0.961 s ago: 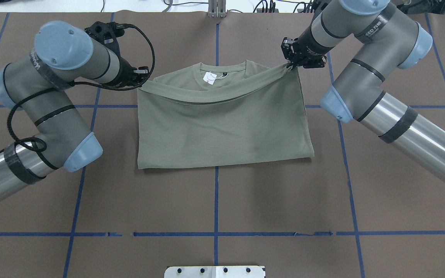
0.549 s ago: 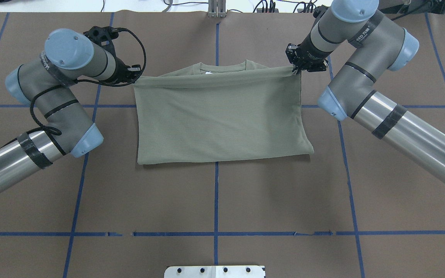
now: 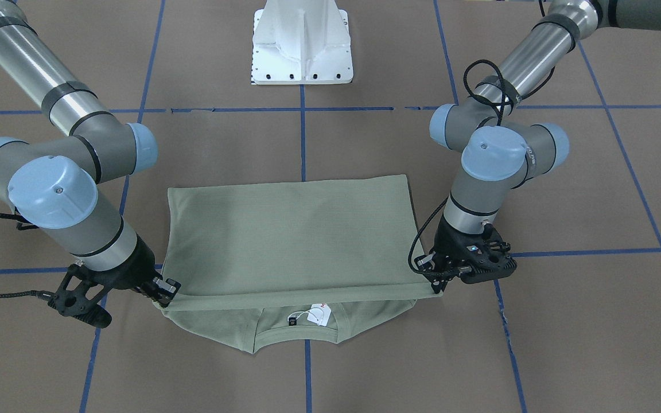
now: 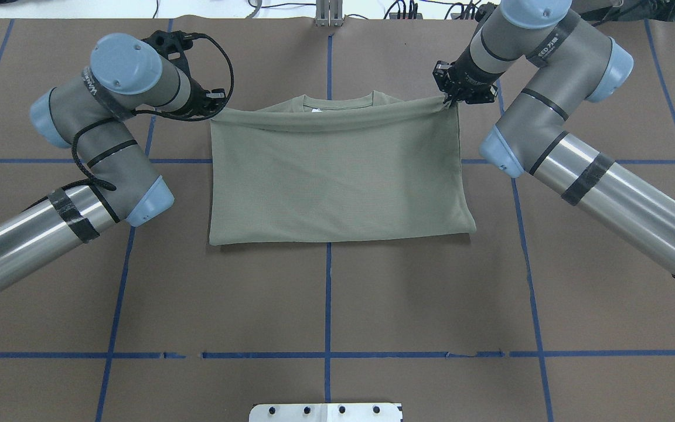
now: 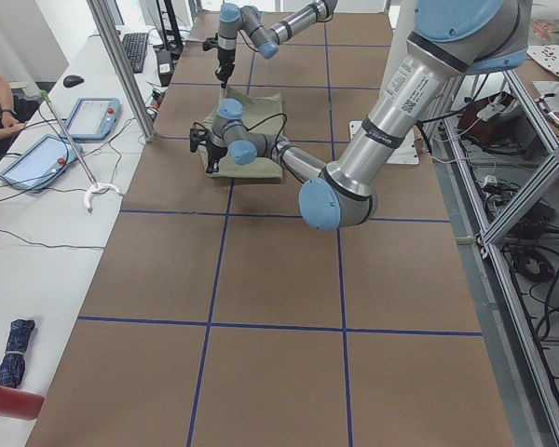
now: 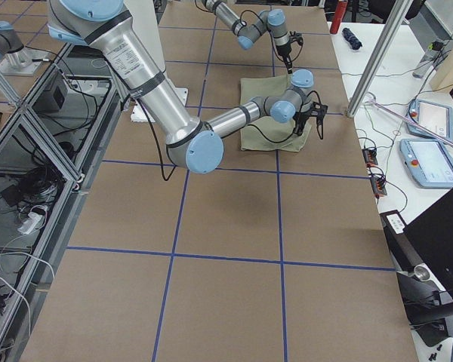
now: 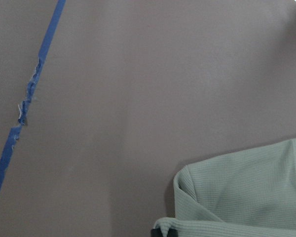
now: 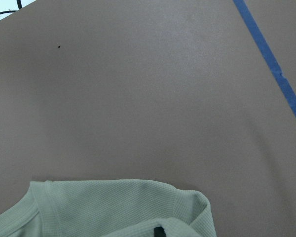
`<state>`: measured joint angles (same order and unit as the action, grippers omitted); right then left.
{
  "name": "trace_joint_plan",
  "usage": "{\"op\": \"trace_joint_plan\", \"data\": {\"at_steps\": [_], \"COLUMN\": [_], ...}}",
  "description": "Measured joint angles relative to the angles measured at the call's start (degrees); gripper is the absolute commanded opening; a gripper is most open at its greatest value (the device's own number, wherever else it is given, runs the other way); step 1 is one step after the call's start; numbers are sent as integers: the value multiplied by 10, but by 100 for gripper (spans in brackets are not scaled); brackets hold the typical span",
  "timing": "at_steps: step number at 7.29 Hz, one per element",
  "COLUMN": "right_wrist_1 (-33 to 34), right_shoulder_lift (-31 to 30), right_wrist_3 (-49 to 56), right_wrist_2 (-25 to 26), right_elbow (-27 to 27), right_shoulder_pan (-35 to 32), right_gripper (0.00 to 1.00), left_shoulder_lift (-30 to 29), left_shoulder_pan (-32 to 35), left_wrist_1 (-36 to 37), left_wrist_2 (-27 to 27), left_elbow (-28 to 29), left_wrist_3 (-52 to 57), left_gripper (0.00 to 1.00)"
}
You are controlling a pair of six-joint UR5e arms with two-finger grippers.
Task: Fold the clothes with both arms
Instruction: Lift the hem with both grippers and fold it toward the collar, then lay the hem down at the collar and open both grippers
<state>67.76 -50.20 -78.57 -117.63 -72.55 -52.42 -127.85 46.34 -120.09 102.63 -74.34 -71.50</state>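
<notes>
Folded shirt (image 4: pixel 337 176) held at both corners
The left tool (image 4: pixel 213 106) and right tool (image 4: pixel 447 102) were clamped on its folded-over edge, upper centre of frame.

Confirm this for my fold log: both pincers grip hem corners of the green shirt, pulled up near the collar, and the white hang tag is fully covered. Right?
Not quite. The white hang tag is uncovered: the exterior front-facing view shows it inside the neckline, past the hem edge. The left pincer and right pincer do grip hem corners of the green shirt near the collar.
</notes>
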Motion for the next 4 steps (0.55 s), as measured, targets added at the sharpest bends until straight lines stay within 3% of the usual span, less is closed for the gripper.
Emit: {"op": "trace_joint_plan", "data": {"at_steps": [4], "right_wrist_1": [-2], "right_shoulder_lift": [2], "right_wrist_3": [0], "right_wrist_2": [10], "right_elbow": [11], "right_shoulder_pan": [0], "right_gripper": [0], "left_shoulder_lift": [-12], "left_shoulder_pan": [1], "left_wrist_1": [0], "left_wrist_2": [-3], "left_elbow": [9], "left_wrist_3": [0], "left_gripper": [0]}}
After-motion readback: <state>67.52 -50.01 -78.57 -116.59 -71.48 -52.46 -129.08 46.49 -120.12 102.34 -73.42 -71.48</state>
